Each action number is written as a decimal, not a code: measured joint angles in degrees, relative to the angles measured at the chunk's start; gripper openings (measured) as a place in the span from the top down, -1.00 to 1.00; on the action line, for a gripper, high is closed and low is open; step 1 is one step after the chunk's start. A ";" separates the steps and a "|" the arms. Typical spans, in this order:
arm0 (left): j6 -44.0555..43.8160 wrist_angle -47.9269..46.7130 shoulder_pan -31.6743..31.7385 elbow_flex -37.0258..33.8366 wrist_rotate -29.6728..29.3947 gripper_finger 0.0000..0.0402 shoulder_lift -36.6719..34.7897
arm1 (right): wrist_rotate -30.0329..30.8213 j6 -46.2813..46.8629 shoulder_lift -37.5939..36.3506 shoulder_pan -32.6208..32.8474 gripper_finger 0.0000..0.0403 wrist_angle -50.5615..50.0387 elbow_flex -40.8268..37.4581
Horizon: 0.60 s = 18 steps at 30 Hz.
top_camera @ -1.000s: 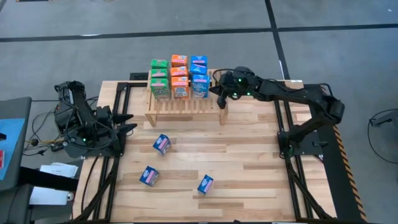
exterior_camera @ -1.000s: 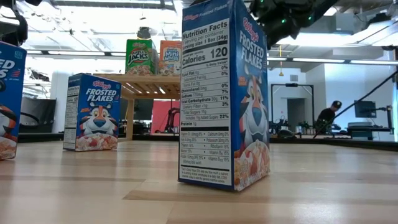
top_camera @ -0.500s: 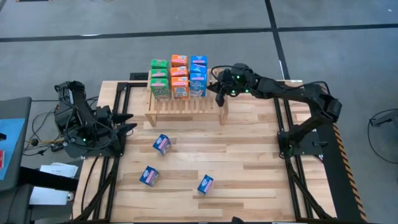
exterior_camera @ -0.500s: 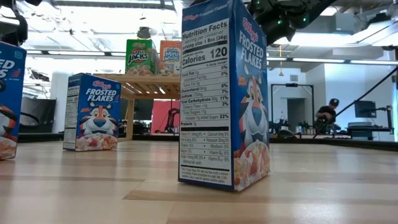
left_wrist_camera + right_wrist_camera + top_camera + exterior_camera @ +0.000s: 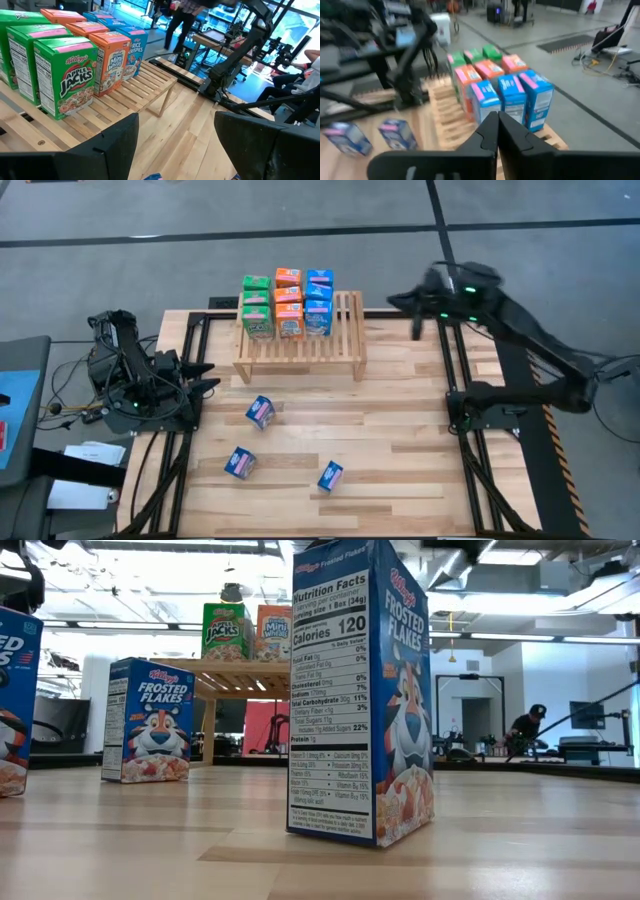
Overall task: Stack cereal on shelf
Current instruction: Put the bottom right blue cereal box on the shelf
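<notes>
Looking down, you have the table with the shelf at its 12 o'clock edge. On the shelf's left part stand 9 cereal boxes in 3 rows: green, orange, blue. At the table's middle and toward 6 o'clock, 3 more blue boxes stand apart from each other. Your right gripper is at 1 o'clock, off the shelf's right end and clear of it, fingers pressed together on nothing. Your left gripper waits at 9 o'clock by the table's left edge, fingers apart and holding nothing.
</notes>
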 joint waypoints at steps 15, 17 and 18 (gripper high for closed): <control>-8.07 0.48 0.00 0.00 1.05 -0.24 0.00 | -5.61 16.21 -16.53 15.17 0.85 -2.32 -0.07; -8.50 0.90 0.00 0.00 3.43 -0.24 0.00 | -5.01 18.70 -15.25 19.32 0.86 -0.48 -0.07; -8.51 1.59 0.00 0.00 4.93 -0.24 0.02 | -3.78 20.12 -14.47 21.52 0.86 0.89 -0.07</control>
